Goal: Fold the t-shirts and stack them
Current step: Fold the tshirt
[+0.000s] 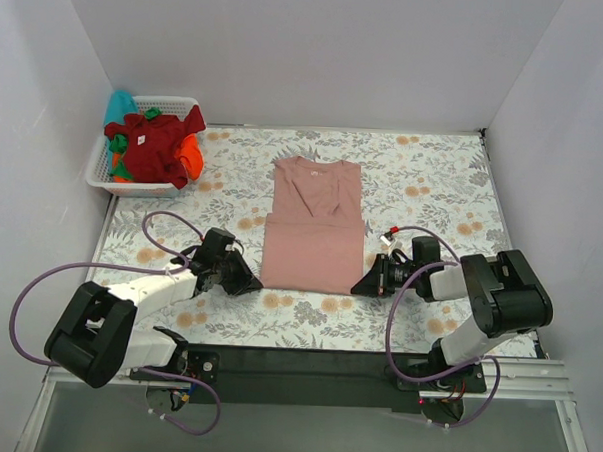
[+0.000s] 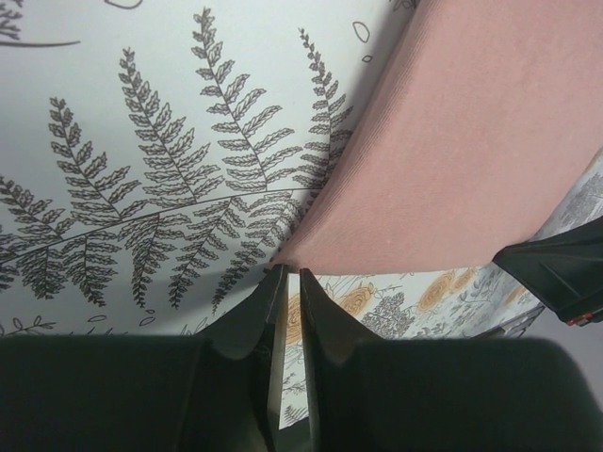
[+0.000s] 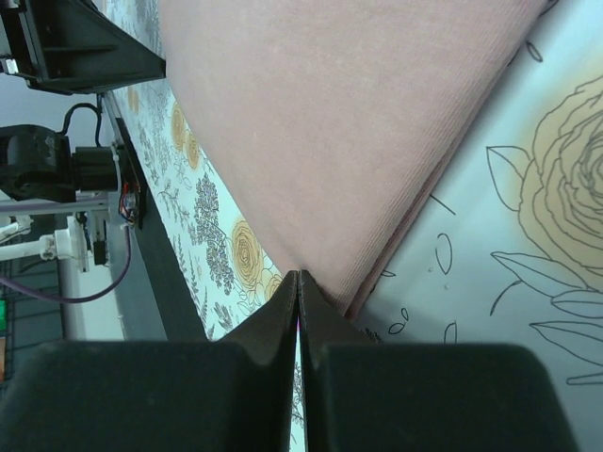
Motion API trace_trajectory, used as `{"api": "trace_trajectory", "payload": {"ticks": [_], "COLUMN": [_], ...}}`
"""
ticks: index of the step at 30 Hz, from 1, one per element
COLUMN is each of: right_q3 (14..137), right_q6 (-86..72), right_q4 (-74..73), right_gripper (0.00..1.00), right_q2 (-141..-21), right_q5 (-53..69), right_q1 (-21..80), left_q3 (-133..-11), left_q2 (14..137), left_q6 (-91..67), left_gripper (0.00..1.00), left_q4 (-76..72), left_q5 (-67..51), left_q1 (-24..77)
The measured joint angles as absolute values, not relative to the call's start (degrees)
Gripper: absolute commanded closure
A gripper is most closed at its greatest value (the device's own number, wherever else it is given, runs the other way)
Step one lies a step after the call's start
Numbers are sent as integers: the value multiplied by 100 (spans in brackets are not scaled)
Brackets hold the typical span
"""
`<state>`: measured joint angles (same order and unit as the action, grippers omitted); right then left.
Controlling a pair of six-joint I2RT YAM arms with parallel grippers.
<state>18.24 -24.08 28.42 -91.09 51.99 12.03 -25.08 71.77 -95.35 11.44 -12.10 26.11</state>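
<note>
As the pink shirt (image 1: 313,227) runs lengthwise away, left tool (image 2: 290,275) sits slightly open and right tool (image 3: 298,277) clenched at its near corners

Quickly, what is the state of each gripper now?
Left gripper: slightly open on the pink t-shirt, at its near corner.
Right gripper: closed on the same t-shirt's other near corner.

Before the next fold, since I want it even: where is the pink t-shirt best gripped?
The pink t-shirt lies flat, a narrow rectangle with bare near corners: pinch those, left hand and right hand each from its outer side.
</note>
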Motion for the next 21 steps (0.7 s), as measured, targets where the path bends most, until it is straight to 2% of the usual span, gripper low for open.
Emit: {"api": "trace_trajectory", "payload": {"ticks": [6,7,9,10,11,13,14,16,18,19,21], "right_q3": [1833,1837,1925,2010,2121,2377,2526,2759,2976,3074,3194], "right_q6": [-2370,-2322,-2213,-2154,-2091,-1997,-1964,-1931,-1973,-2010,-2091], "right_q4": [2482,2276,1756,1483,1214,661,370,-82,-548,-810,-1201], "right_gripper": [95,94,89,86,79,70,63,56,47,39,34], "right_q2": [-8788,-8582,-8101,-7848,-7601,-7126,-6925,-6659,-6512,-6482,-6499], "right_q5": [5046,4941,4674,4528,4335,3879,3577,3079,2469,2126,1579], "right_q1": [1190,1190,1212,1238,1280,1441,1559,1785,2110,2327,2700], "left_q3": [-2768,-2873,-3124,-3258,-3395,-3616,-3723,-3913,-4084,-4176,-4348], "left_q2": [6952,6873,6724,6667,6635,6632,6672,6847,7144,7314,7655], "left_q6": [-9397,-9371,-9299,-9253,-9227,-9183,-9161,-9122,-9107,-9105,-9089], "left_gripper": [66,59,51,48,40,33,26,17,12,12,12], "left_q4": [1811,1979,2300,2423,2547,2738,2849,3070,3264,3363,3535], "left_q5": [-902,-803,-591,-508,-436,-333,-242,-84,51,130,268], "left_q1": [2611,2611,2611,2613,2622,2672,2727,2917,3173,3315,3544]}}
